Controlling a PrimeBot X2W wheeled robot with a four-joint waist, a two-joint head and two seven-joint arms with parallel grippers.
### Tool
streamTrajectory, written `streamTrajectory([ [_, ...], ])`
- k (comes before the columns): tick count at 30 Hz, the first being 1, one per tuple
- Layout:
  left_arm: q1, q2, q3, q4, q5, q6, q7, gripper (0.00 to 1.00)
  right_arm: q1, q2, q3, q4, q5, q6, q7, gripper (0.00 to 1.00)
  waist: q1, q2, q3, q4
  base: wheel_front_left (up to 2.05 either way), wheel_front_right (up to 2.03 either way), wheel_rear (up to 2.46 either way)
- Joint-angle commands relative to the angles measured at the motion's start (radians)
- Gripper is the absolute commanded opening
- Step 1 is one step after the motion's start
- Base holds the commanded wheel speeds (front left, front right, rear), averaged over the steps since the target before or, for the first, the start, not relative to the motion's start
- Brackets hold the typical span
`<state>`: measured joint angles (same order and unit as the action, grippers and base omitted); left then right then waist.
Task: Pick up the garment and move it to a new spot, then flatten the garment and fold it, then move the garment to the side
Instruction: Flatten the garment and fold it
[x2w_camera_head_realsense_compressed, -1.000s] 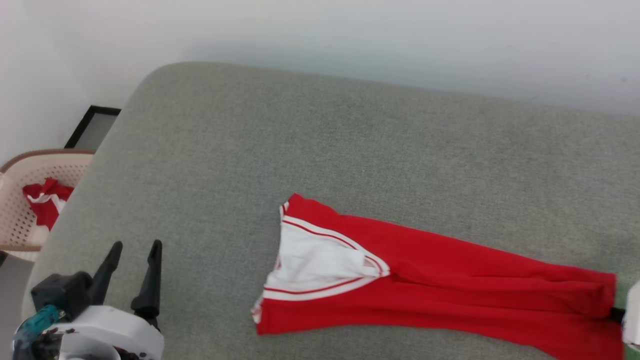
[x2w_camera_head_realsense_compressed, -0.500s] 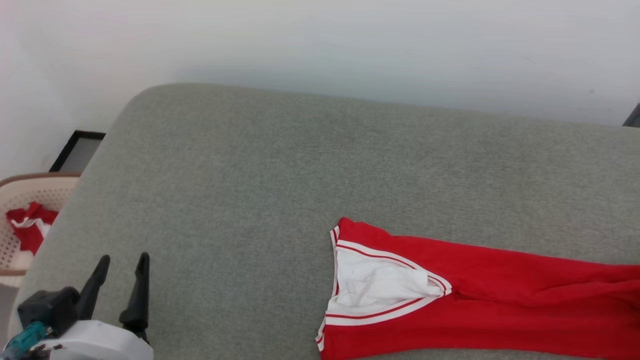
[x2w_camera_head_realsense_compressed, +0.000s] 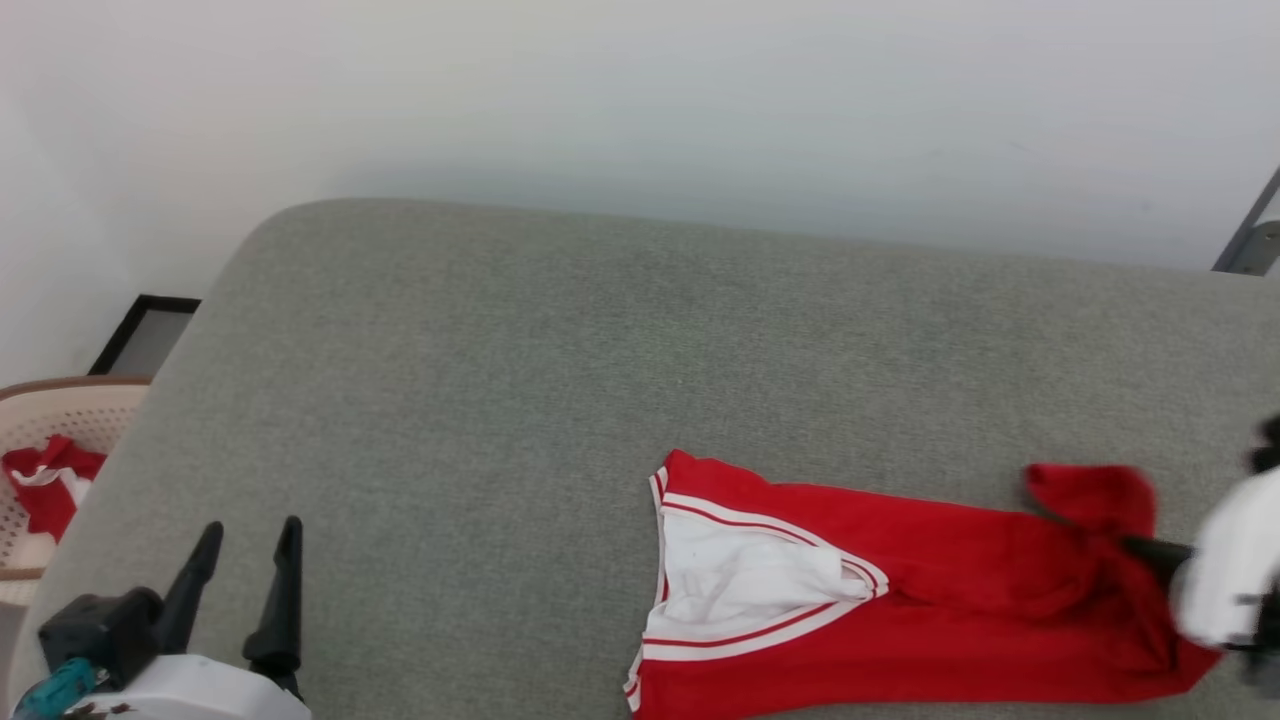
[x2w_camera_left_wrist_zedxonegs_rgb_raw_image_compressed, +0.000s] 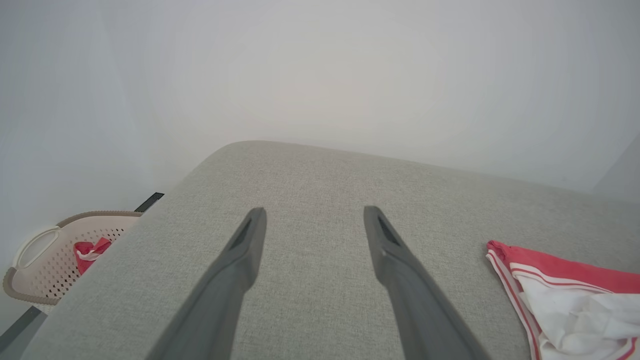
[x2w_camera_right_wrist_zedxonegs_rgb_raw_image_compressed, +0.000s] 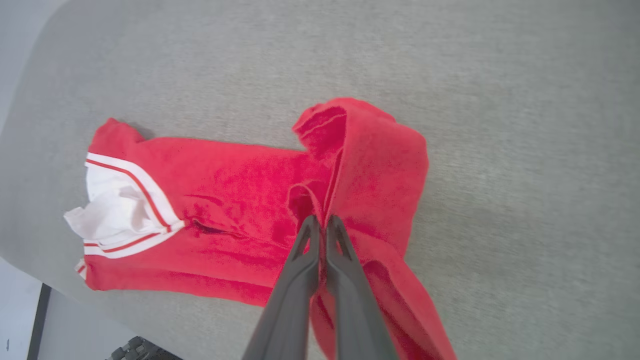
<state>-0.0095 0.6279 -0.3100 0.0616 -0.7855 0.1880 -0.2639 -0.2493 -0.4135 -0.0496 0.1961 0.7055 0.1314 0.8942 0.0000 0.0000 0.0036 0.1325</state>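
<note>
The garment (x2w_camera_head_realsense_compressed: 930, 610), a red jersey folded lengthwise with a white panel and striped trim at its left end, lies on the grey cushion (x2w_camera_head_realsense_compressed: 600, 350) toward the front right. My right gripper (x2w_camera_right_wrist_zedxonegs_rgb_raw_image_compressed: 320, 220) is shut on the garment (x2w_camera_right_wrist_zedxonegs_rgb_raw_image_compressed: 250, 200) near its right end, where the red cloth is lifted into a raised fold. In the head view the right gripper (x2w_camera_head_realsense_compressed: 1140, 547) shows blurred at the right edge, its dark fingers buried in the cloth. My left gripper (x2w_camera_head_realsense_compressed: 248, 535) stands open at the lower left above bare cushion, far from the garment (x2w_camera_left_wrist_zedxonegs_rgb_raw_image_compressed: 565, 300). The chest lettering is hidden.
A beige perforated basket (x2w_camera_head_realsense_compressed: 60, 410) with a smaller red-and-white cloth (x2w_camera_head_realsense_compressed: 45, 480) stands on the floor left of the cushion. A black strip runs along the foot of the white wall. A grey metal bar (x2w_camera_head_realsense_compressed: 1250, 235) shows at the far right.
The head camera has shifted. My right gripper has come leftward with the garment's right end, which now stands up in a raised fold. The left gripper has kept still.
</note>
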Motion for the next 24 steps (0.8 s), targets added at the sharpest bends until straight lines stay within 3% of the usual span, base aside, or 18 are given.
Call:
streamTrajectory([
  [1, 0.005, -0.005, -0.001, -0.003, 0.006, -0.002, 0.001, 1.00, 0.013, 0.014, 0.011, -0.007, 0.004, -0.002, 0.003, 0.00, 0.0000, 0.0000, -0.002, 0.006, 0.00, 0.00, 0.00],
  [9, -0.044, -0.022, -0.036, 0.008, 0.019, -0.021, 0.014, 1.00, -0.041, 0.135, 0.175, -0.048, 0.017, -0.002, -0.011, 0.00, 0.0000, 0.0000, 0.001, 0.060, 0.00, 0.00, 0.00],
  [24, -0.133, -0.070, -0.080, 0.062, 0.031, -0.064, 0.014, 1.00, -0.201, 0.260, 0.453, 0.215, 0.006, -0.002, -0.204, 0.00, 0.0000, 0.0000, 0.035, 0.161, 0.00, 0.00, 0.00],
])
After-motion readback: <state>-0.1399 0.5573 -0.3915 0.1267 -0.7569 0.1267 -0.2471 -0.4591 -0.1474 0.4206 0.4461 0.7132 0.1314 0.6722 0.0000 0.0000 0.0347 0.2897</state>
